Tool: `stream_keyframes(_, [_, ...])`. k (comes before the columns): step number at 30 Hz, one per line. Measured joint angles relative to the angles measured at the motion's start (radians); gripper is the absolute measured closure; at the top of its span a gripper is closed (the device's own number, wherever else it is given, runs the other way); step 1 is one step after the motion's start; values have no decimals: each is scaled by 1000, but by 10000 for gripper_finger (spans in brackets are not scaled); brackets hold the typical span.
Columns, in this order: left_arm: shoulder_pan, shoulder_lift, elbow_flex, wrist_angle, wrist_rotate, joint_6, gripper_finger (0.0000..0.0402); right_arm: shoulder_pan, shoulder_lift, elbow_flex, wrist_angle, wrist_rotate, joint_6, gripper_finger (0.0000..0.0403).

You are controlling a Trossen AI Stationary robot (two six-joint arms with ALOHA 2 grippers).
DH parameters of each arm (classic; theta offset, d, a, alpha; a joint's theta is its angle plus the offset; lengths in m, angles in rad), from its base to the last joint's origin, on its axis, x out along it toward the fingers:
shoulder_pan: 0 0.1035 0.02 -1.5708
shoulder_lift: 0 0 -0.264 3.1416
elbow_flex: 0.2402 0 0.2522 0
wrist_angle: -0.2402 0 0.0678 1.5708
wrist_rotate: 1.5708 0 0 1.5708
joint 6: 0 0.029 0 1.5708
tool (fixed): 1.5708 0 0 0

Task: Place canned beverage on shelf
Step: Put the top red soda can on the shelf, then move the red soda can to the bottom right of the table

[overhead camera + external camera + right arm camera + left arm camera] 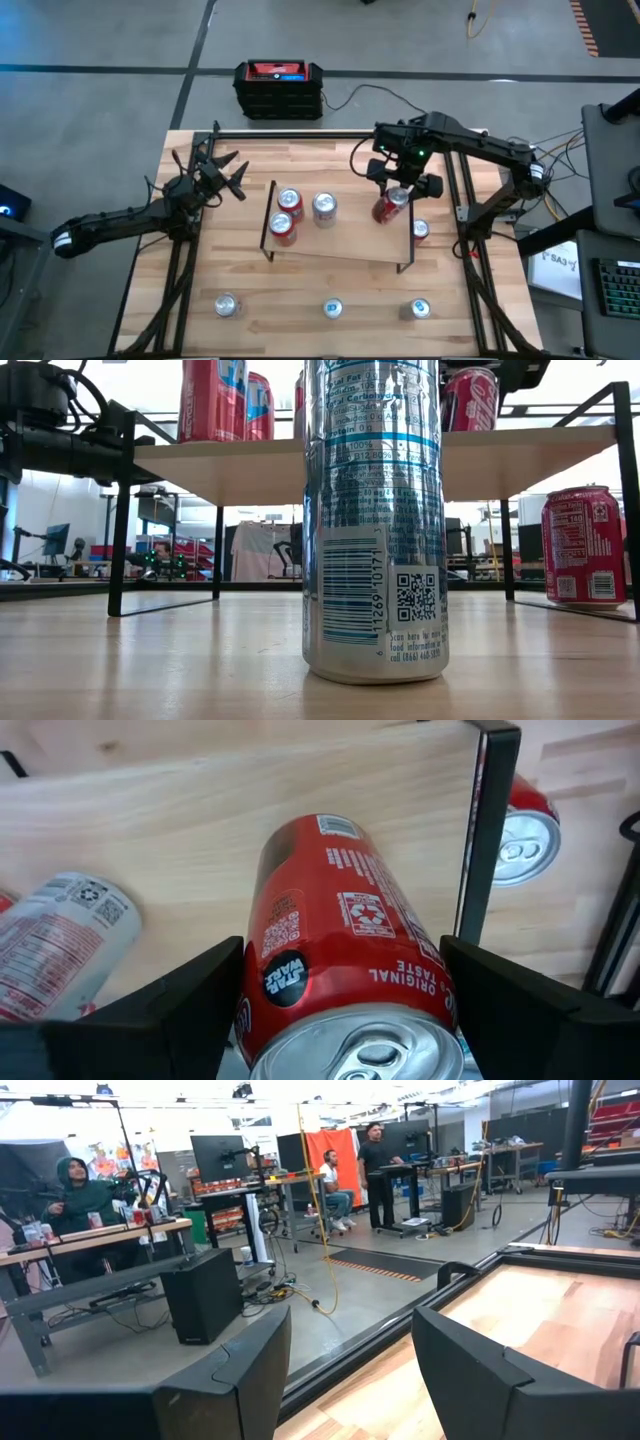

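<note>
My right gripper (392, 200) is shut on a red canned beverage (340, 920) above the right part of the shelf (340, 240), a light-wood board on black legs. In the low view the can (470, 400) shows at the board's top. Three other cans (290, 200) stand on the shelf's left part. My left gripper (225, 175) waits open near the table's far left, level, with nothing between its fingers (230, 1380). My right gripper pinches the red can's side wall near its top end (300, 990) between its two fingers, one on each side. The fingers come from above, slanting down. The can is tilted, its pull-tab end toward the wrist; whether its lower end touches the shelf board I cannot tell.
A red can (420, 230) stands on the table just right of the shelf's black leg (485, 830). Three silver cans (333, 309) stand along the near edge; the middle one (375, 520) fills the low view. People show in the room behind.
</note>
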Motion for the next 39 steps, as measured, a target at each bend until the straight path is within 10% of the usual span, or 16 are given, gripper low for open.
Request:
stream_keyframes(26, [0,0,0,0,0,0,207,13,3,1,-4,47,-33,34])
stream_keyframes(39, [0,0,0,0,0,0,207,-10,-11,18,2,272,-133,34])
